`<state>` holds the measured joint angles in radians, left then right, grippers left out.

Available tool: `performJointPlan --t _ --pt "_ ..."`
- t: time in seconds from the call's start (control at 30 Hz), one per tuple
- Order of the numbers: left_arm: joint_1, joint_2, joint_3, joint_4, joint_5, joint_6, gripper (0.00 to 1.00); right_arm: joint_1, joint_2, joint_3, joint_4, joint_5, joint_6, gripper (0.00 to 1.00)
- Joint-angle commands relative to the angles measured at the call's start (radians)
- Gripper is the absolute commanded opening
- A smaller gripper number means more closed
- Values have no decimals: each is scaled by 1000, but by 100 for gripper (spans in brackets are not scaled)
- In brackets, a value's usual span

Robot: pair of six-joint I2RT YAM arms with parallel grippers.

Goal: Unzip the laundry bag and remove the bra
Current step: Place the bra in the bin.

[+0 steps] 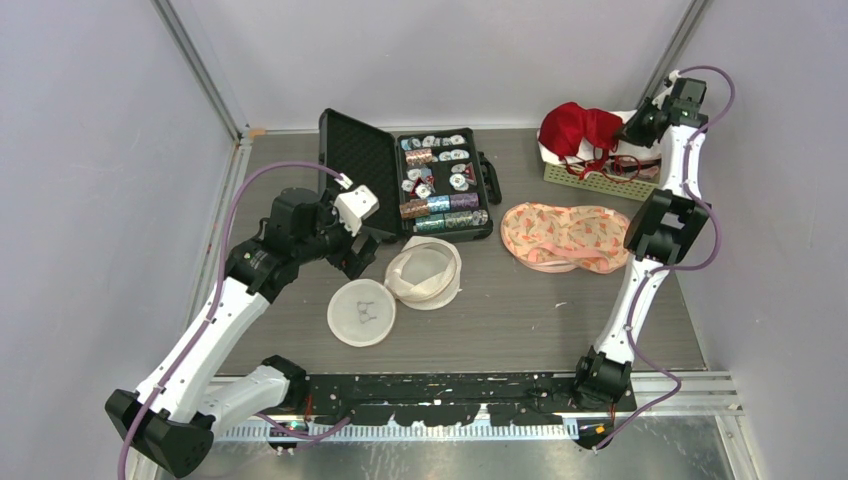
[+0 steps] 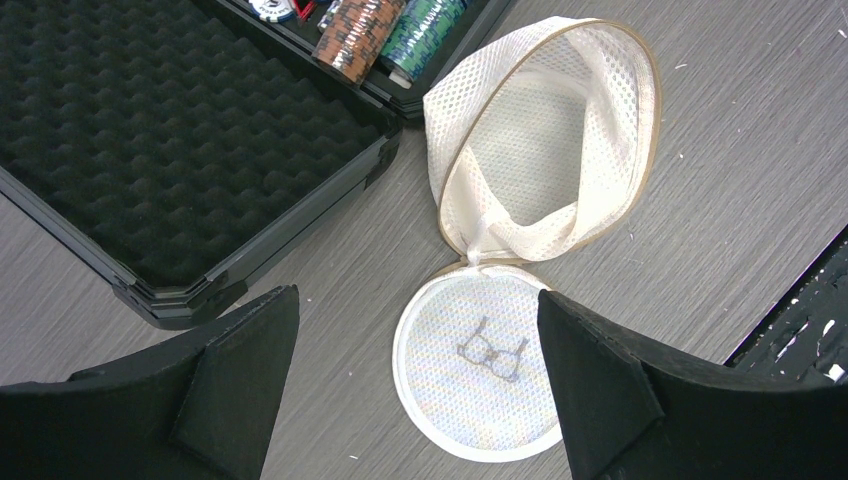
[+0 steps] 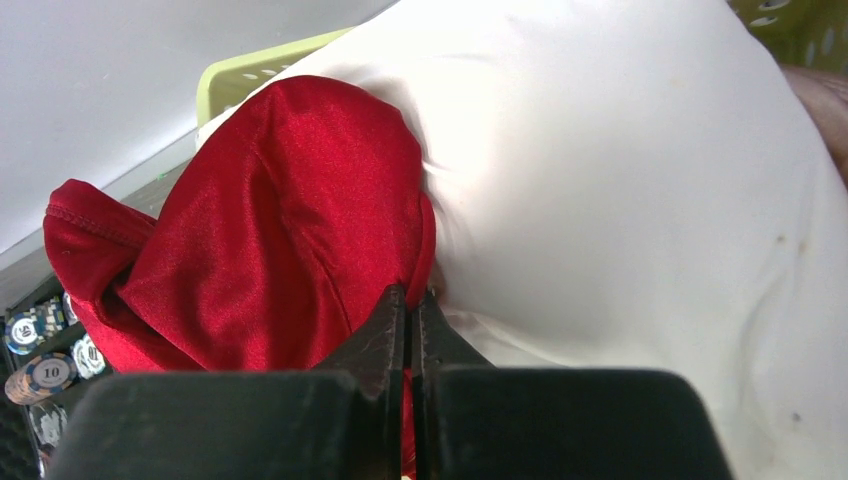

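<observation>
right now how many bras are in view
2 for sure: a red bra on the green basket far right, and a peach patterned bra flat on the table in front of it. White fabric under the red one may be another.

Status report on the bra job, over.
Left fingers open above unzipped laundry bag. Right fingers shut against red bra at basket. Bag looks empty; chip case beside it.

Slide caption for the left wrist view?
Open left gripper hovering over the unzipped mesh laundry bag, lid flopped flat, beside an open foam-lined poker chip case.
</observation>
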<state>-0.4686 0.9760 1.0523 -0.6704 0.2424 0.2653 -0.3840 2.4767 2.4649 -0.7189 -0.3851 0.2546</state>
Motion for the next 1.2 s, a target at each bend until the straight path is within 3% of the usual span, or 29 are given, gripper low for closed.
performJointPlan --t 0.0,0.83,1.17 --pt "7 0 29 10 -4 3 90 -20 -47 33 55 26 45 0" --pt "7 -8 11 36 21 -16 90 -139 -243 -192 207 174 67 1" --pt "7 0 13 39 27 -13 89 -138 -297 -212 285 350 13 1"
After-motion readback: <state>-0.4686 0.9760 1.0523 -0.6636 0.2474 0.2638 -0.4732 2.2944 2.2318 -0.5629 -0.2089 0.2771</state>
